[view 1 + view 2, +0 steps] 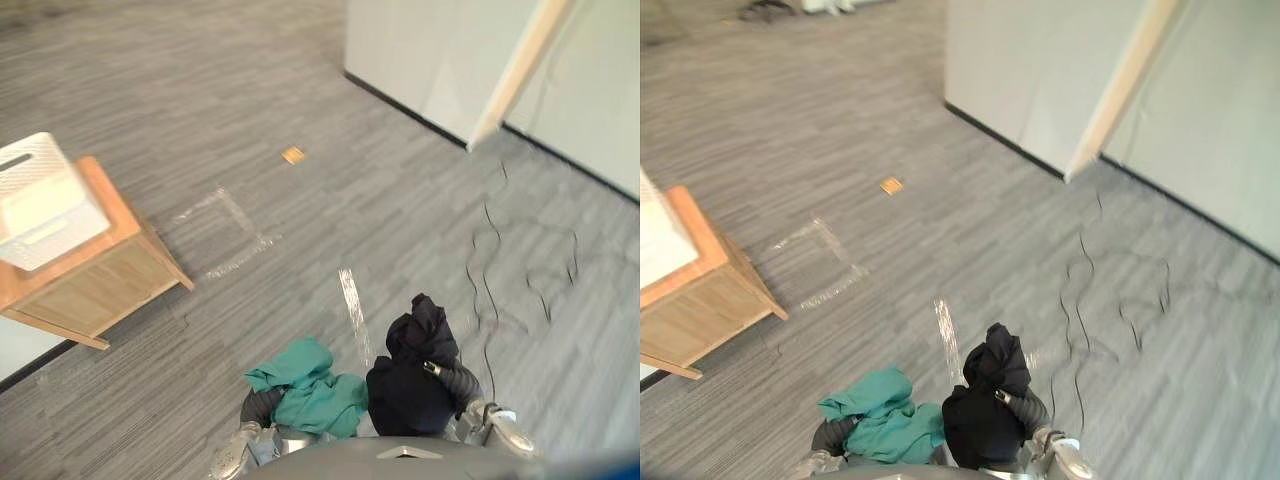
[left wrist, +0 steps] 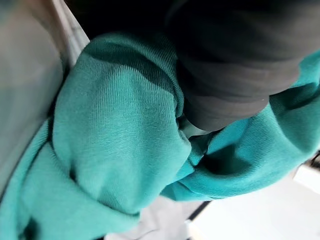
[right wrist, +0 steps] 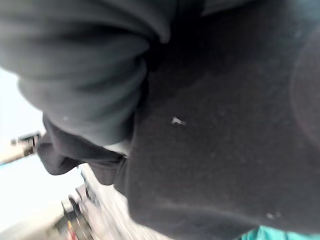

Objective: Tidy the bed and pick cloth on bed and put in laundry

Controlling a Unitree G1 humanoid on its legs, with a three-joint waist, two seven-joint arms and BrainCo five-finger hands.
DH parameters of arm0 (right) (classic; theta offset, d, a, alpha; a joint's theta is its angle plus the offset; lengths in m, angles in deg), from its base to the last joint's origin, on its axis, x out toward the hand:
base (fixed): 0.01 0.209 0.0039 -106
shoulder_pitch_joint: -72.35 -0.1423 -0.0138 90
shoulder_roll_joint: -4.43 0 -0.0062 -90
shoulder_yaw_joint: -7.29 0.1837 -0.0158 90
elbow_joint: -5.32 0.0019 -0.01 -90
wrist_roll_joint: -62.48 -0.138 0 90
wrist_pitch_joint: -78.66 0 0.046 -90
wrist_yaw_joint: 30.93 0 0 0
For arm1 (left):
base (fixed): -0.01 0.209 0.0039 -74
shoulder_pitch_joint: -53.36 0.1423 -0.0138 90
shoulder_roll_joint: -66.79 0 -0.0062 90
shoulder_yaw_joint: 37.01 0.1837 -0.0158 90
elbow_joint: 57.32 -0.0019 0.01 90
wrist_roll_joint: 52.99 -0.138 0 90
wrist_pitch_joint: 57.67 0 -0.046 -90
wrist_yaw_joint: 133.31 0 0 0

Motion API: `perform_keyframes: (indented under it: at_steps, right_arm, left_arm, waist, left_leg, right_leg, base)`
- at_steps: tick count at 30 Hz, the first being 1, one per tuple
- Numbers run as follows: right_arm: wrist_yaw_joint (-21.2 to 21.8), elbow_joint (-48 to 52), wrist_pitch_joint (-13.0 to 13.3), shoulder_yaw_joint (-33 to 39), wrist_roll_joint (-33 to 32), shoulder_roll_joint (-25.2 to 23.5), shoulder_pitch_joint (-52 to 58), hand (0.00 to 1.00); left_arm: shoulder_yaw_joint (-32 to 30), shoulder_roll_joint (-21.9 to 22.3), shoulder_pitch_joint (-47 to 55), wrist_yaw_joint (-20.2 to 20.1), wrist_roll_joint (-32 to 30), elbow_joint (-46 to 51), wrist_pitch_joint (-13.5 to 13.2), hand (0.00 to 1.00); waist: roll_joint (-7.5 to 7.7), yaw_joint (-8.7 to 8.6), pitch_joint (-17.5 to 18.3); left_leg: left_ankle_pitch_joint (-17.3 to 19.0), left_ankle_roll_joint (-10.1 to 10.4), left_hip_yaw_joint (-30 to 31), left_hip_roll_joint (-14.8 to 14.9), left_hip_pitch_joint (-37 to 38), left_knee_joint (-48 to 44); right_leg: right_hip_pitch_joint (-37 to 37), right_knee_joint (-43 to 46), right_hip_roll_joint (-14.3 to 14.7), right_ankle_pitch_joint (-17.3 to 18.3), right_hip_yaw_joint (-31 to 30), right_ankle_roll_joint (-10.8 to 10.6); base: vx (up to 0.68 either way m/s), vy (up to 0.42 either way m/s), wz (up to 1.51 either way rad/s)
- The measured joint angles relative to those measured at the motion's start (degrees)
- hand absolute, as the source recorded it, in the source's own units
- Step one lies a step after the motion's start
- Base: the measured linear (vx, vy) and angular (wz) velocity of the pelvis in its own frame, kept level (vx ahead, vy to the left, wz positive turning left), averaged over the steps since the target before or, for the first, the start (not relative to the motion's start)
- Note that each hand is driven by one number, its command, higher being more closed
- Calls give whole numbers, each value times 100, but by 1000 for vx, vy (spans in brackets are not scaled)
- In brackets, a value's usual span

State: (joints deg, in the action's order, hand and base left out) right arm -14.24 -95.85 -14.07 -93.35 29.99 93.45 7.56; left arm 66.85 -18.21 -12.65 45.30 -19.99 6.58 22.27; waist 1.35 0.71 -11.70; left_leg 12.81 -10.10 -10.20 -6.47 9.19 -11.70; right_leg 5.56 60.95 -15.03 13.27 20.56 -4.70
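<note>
A white basket tops a wooden cabinet on the grey carpet. Teal cloth buries the left robot hand, black cloth the right robot hand; each grips its cloth.

Left hand and right hand held close together.

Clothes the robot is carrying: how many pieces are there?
2. A crumpled teal knit cloth is bunched on the robot's left side; a black cloth bundle sits on its right, touching the teal one. Further pieces could be hidden inside the bundles.
</note>
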Motion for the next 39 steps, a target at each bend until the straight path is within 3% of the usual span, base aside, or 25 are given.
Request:
perform_keyframes:
  at_steps: [2,4,6,7,8,10,12,13,14,15,17,18,19,20,21,23,25,26,29,30,32,34,36,38,39]
  right_arm:
    - [87,27,-2,128,-256,7,32,100]
    - [140,15,-29,317,-566,44,-10,100]
    - [201,31,-38,383,-749,148,-71,100]
    - [265,27,-69,430,-788,210,-88,100]
    - [321,18,-70,459,-789,217,-89,100]
    - [335,-15,-74,492,-789,328,-181,100]
    - [303,19,-73,498,-789,465,-470,100]
    - [206,37,-75,503,-788,504,-578,100]
    - [89,85,-75,480,-766,445,-629,100]
    - [-58,106,-75,497,-734,321,-637,100]
    - [-233,134,879,470,-306,168,-592,100]
    - [-309,151,1079,484,-222,117,-536,100]
    - [-338,332,597,617,-500,7,-526,100]
    - [-323,322,540,631,-509,-15,-517,100]
    - [-133,106,1475,532,-332,-42,-387,100]
    - [-170,163,1672,545,-5,-34,-128,100]
    - [-263,-32,1796,508,263,11,-8,100]
    - [-298,-266,1988,369,336,25,52,100]
    - [-248,-376,2630,64,355,47,147,100]
    - [-202,-345,2572,12,347,-1,119,100]
    - [-201,-368,2426,-314,438,-277,-28,100]
    - [-245,-446,2537,-465,789,-321,59,100]
    - [-306,-691,2721,-448,1074,-290,180,100]
    - [-342,-893,2949,-441,1122,-287,259,100]
    - [-355,-909,3026,-444,1115,-287,316,100]
  left_arm:
    - [61,-69,-112,70,-10,2,157,100]
    - [143,-106,-173,138,-118,-12,338,100]
    - [127,-173,-129,143,-222,-17,351,100]
    - [117,-230,-37,142,-278,-12,350,100]
    - [38,-281,114,137,-276,-16,325,100]
    - [-71,-127,211,132,-272,-35,300,100]
    - [-116,98,212,123,-223,14,289,100]
    - [-176,275,210,73,-156,22,287,100]
    - [-208,375,215,-21,-117,27,211,100]
    - [-162,382,214,-137,-128,63,103,100]
    - [-129,399,216,-323,-286,197,-28,100]
    - [-111,401,212,-360,-322,215,-43,100]
    - [-53,415,202,-378,-329,235,-44,100]
    - [-40,424,185,-380,-330,244,-42,100]
    - [-34,439,116,-413,-327,256,-9,100]
    - [-10,439,92,-438,-316,263,64,100]
    - [94,409,35,-440,-299,253,89,100]
    - [86,387,13,-445,-284,220,77,100]
    - [66,557,-71,-447,-275,5,38,100]
    - [70,547,-71,-448,-275,4,1,100]
    - [100,310,-122,-444,-273,22,-139,100]
    - [213,217,-217,-272,-261,-220,-241,100]
    - [399,93,-338,-64,-200,-408,-288,100]
    - [480,-48,-507,131,-119,-452,-338,100]
    - [584,-74,-654,220,-26,-450,-339,100]
  waist:
    - [10,-29,-23]
    - [-52,-23,-51]
    - [27,22,-39]
    - [68,27,-24]
    - [47,-4,55]
    - [-189,-1,179]
    - [-573,-18,137]
    - [-772,-40,57]
    - [-899,-28,56]
    - [-872,-30,48]
    - [-805,21,40]
    - [-789,13,37]
    - [-740,10,57]
    - [-710,10,53]
    - [-656,19,20]
    - [-609,-59,18]
    - [-614,-73,16]
    - [-509,-15,71]
    - [-440,-19,318]
    - [-439,-16,321]
    - [-52,-56,173]
    - [-9,-159,130]
    - [-124,-269,59]
    - [-110,-479,14]
    - [-138,-573,-3]
  left_leg:
    - [121,211,574,90,208,101]
    - [275,481,1054,285,432,144]
    - [448,790,1080,322,615,158]
    - [657,1079,1084,408,879,145]
    - [873,1199,1110,585,1095,4]
    - [948,1328,1041,949,985,-804]
    - [489,1306,940,1371,373,-2455]
    - [-554,1290,725,1756,-114,-3606]
    - [-1159,1247,503,2160,-623,-4545]
    - [-774,1154,222,2338,-1104,-5118]
    - [-316,1185,-165,2235,-1652,-5068]
    - [-187,1208,-272,2156,-1786,-4852]
    - [24,1297,-495,1908,-1946,-4177]
    - [99,1343,-632,1769,-1956,-3758]
    - [164,1336,-1206,1515,-1988,-2675]
    - [-29,1324,-2125,1230,-2020,-1377]
    - [-337,1157,-2794,1184,-2049,-735]
    - [-268,467,-2879,1151,-2053,-879]
    - [122,-42,-2880,1038,-1969,-985]
    - [147,-59,-2885,977,-1838,-902]
    - [219,63,-2747,614,-1115,-479]
    - [220,135,-2396,435,-575,-125]
    - [173,223,-1999,340,-109,221]
    - [143,282,-1392,323,196,425]
    - [160,371,-934,432,323,505]
  right_leg:
    - [561,-1436,85,193,-147,-34]
    - [770,-4010,323,-399,-406,-285]
    - [976,-4921,265,-962,-745,-537]
    - [1020,-5086,235,-1245,-869,-444]
    - [980,-4812,312,-1662,-980,-71]
    - [1055,-3837,515,-1330,-929,168]
    - [723,-3609,648,-845,-581,290]
    - [272,-3808,817,-675,-394,394]
    - [-276,-4213,908,-599,-204,445]
    - [-701,-4572,908,-567,-60,465]
    - [-1191,-5122,883,-565,74,465]
    - [-1319,-5274,886,-564,110,466]
    - [-1531,-5538,881,-552,171,465]
    - [-1641,-5651,875,-536,211,453]
    - [-1930,-5856,872,-467,315,421]
    - [-2204,-6118,881,-412,565,294]
    - [-2446,-6256,976,-263,688,28]
    - [-2599,-6204,909,-56,710,-112]
    - [-2050,-4656,501,110,596,-266]
    - [-1841,-3976,333,149,510,-288]
    - [-959,-927,-268,-135,-59,-504]
    - [-487,340,-523,-88,-35,-262]
    - [-22,500,-603,97,-12,55]
    - [557,-320,-453,373,-173,-5]
    - [863,-1533,-192,333,-413,-44]
  base:
    - [616,-197,165]
    - [562,-227,145]
    - [517,-261,97]
    - [726,-402,127]
    - [755,-433,131]
    - [621,-370,78]
    - [569,-370,42]
    - [537,-333,55]
    - [705,-431,70]
    - [487,-298,58]
    - [405,-246,31]
    - [418,-189,18]
    - [329,-116,11]
    - [505,-139,21]
    - [447,-53,33]
    - [482,-36,38]
    - [447,-9,19]
    - [330,25,10]
    - [499,134,5]
    - [500,264,8]
    - [459,195,24]
    - [433,66,54]
    - [437,22,90]
    - [416,-82,149]
    - [438,-152,159]
